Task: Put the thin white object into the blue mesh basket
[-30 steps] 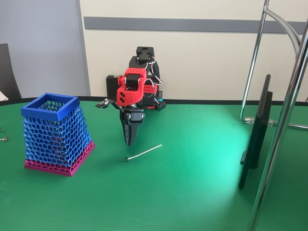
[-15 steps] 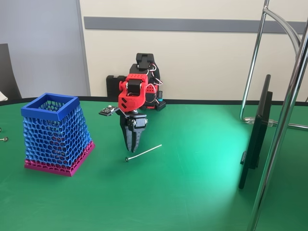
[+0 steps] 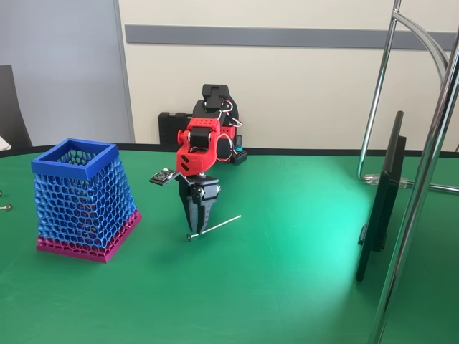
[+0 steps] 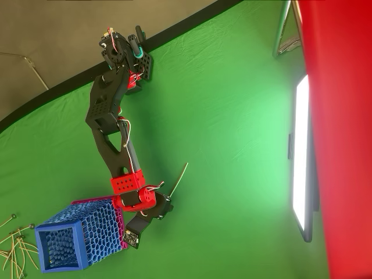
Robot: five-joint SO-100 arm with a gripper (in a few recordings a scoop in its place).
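Observation:
The thin white object (image 3: 215,226) lies flat on the green table, its small dark tip toward the basket; from overhead the thin white object (image 4: 179,179) runs out from under the arm's head. My gripper (image 3: 197,230) points straight down over the tipped end, fingers slightly apart and down at the stick, so it is open. In the overhead view the gripper (image 4: 167,201) sits at the stick's lower end. The blue mesh basket (image 3: 74,158) stands upright to the left on its magenta base, apart from the gripper; its rim (image 4: 38,251) shows from above.
A dark flat monitor (image 3: 381,204) and shiny metal stand poles (image 3: 419,208) occupy the right side. Two small metallic bits (image 3: 6,207) lie at the left edge. Several thin sticks (image 4: 14,247) lie beyond the basket in the overhead view.
The gripper has come down and slightly right, from above the table to the stick's dark-tipped end, and its fingers are still as far apart as before. The stick and basket have not moved.

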